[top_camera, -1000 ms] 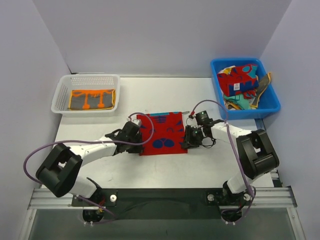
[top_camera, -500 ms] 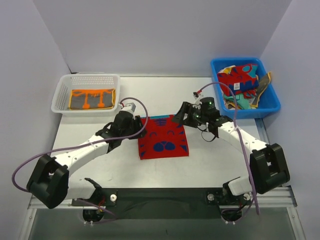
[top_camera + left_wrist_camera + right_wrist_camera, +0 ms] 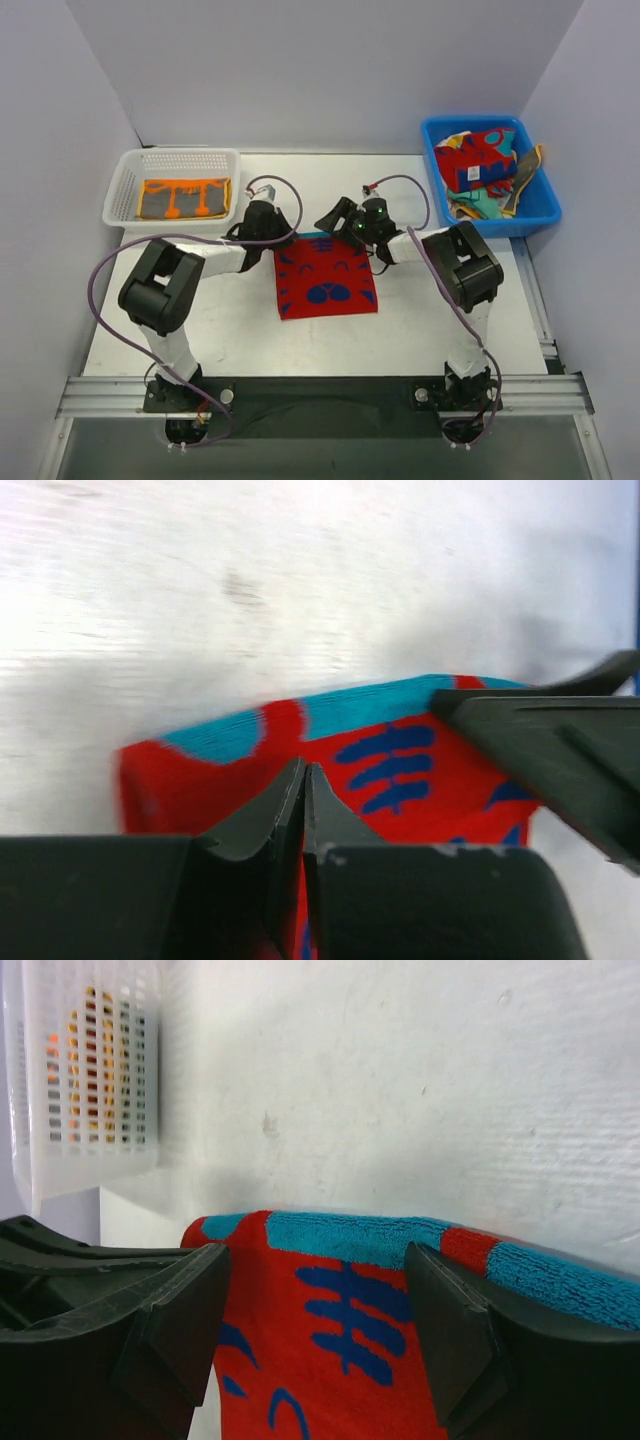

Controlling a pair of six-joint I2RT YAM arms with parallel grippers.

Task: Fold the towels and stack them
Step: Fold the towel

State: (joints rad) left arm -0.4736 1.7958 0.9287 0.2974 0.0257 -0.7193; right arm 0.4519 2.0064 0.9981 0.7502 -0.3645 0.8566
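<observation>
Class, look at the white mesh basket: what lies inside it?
One folded orange-and-grey towel lies flat in the basket. Anything beneath it is covered, so more towels cannot be ruled out.

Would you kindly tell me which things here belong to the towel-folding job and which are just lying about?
Part of the job:
- red towel, flat on the table
- orange and grey towel, in the white mesh basket
- jumbled towels, in the blue bin

Just lying about:
- white mesh basket
- blue bin
</observation>
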